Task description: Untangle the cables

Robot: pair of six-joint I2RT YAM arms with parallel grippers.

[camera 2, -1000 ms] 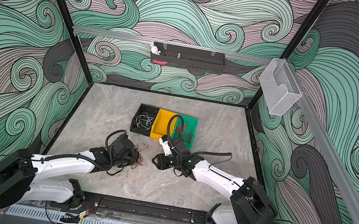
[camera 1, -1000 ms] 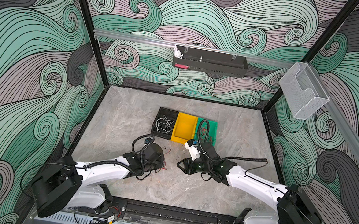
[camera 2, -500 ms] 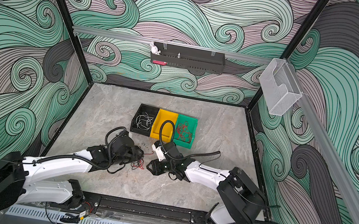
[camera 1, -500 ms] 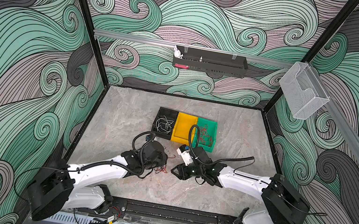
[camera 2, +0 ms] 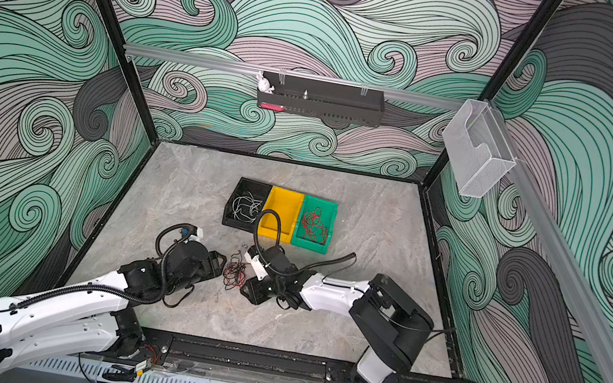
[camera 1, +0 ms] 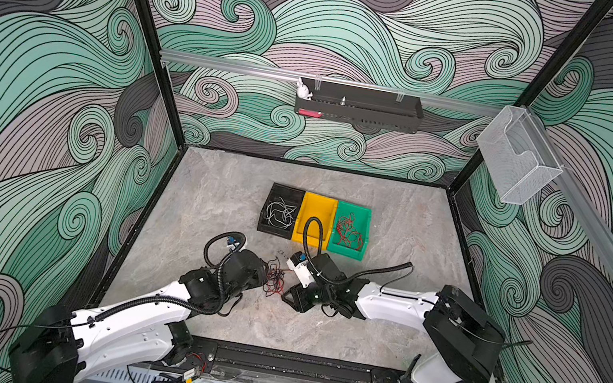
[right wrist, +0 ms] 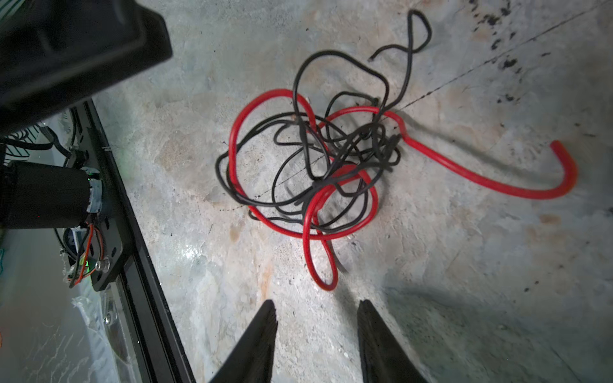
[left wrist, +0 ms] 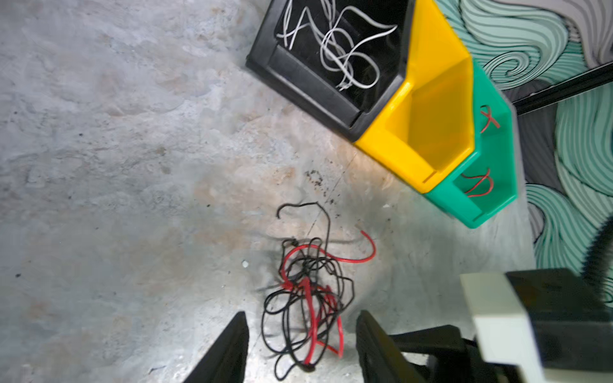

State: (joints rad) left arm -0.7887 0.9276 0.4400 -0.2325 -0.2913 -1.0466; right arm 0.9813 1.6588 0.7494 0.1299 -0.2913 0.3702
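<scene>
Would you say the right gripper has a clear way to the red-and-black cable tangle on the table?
Probably yes: the right gripper is open and empty, and the cable tangle lies on the bare table just ahead of its tips, with nothing between.

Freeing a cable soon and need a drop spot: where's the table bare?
Bare: table left of the black bin, right of the green bin, and behind the yellow bin. Crowded: the red-and-black tangle between left gripper and right gripper.
</scene>
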